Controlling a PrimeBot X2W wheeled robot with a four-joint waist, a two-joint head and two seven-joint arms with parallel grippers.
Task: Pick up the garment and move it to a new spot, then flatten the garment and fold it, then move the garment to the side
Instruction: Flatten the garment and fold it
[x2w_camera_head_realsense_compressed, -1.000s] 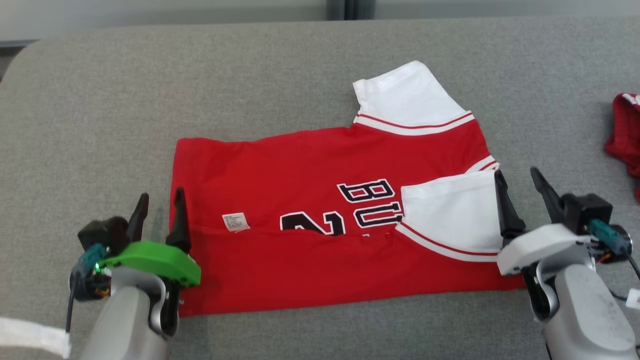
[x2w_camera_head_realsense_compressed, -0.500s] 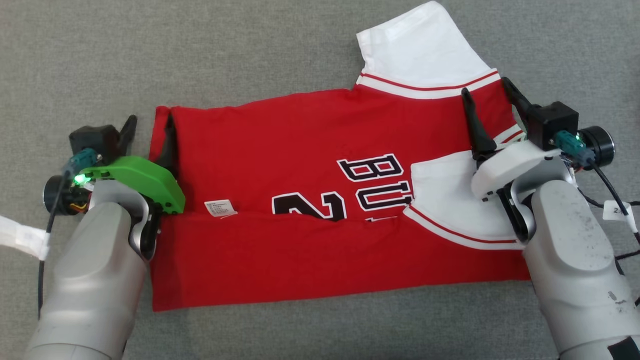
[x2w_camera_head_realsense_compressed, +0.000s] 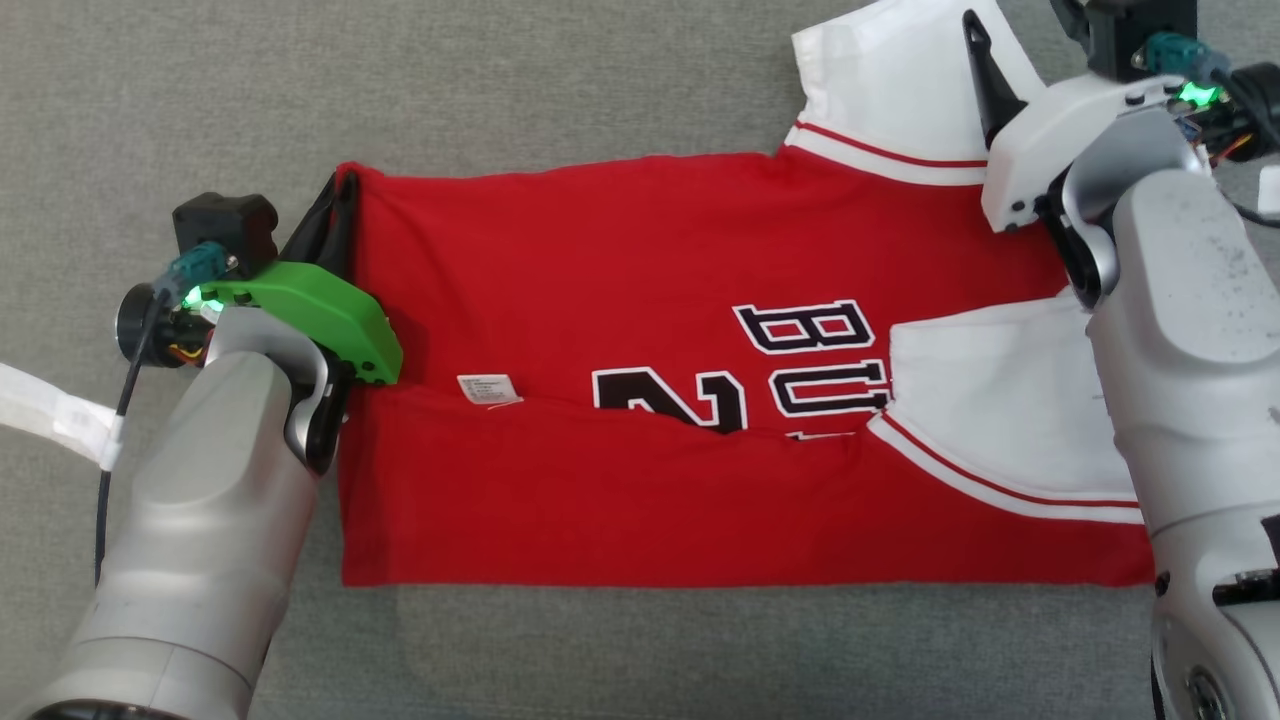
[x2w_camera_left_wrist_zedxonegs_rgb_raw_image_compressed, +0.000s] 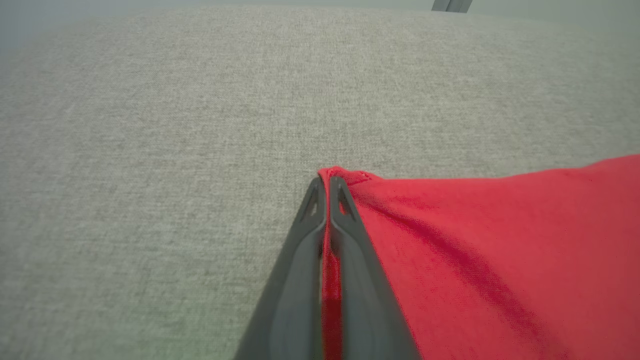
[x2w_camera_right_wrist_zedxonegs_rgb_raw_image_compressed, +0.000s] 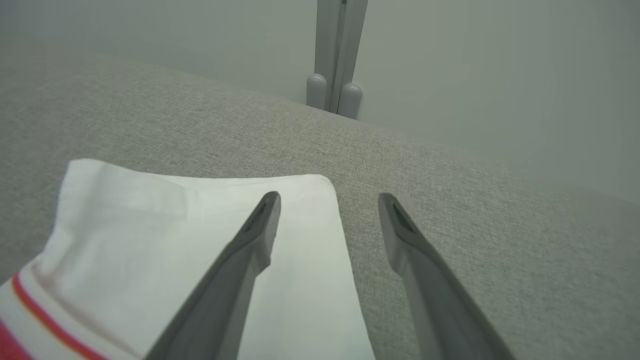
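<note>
Left gripper (x2w_camera_head_realsense_compressed: 340, 185) has just snapped closed. Half a second ago its jaws straddled the jersey (x2w_camera_head_realsense_compressed: 620, 260) corner far left of the black lettering (x2w_camera_head_realsense_compressed: 810, 345); now they pinch that red corner, with cloth visible between the fingers in the left wrist view (x2w_camera_left_wrist_zedxonegs_rgb_raw_image_compressed: 327, 180).

Right gripper (x2w_camera_head_realsense_compressed: 1015, 20) is wide open and holds nothing. It has moved off the red shoulder onto the white sleeve (x2w_camera_head_realsense_compressed: 890, 90), above and right of the lettering. One finger sits over the sleeve, the other over the grey surface (x2w_camera_head_realsense_compressed: 600, 80), straddling the sleeve edge (x2w_camera_right_wrist_zedxonegs_rgb_raw_image_compressed: 328, 200).

The head camera shifted too, so ignore the overall frame shift.

The jersey lies flat on the grey surface, with its near strip folded up over the bottom of the lettering.

My read: one side of the next fold is gripped. The right needs to close before lifting, or the cloth will skew.
</note>
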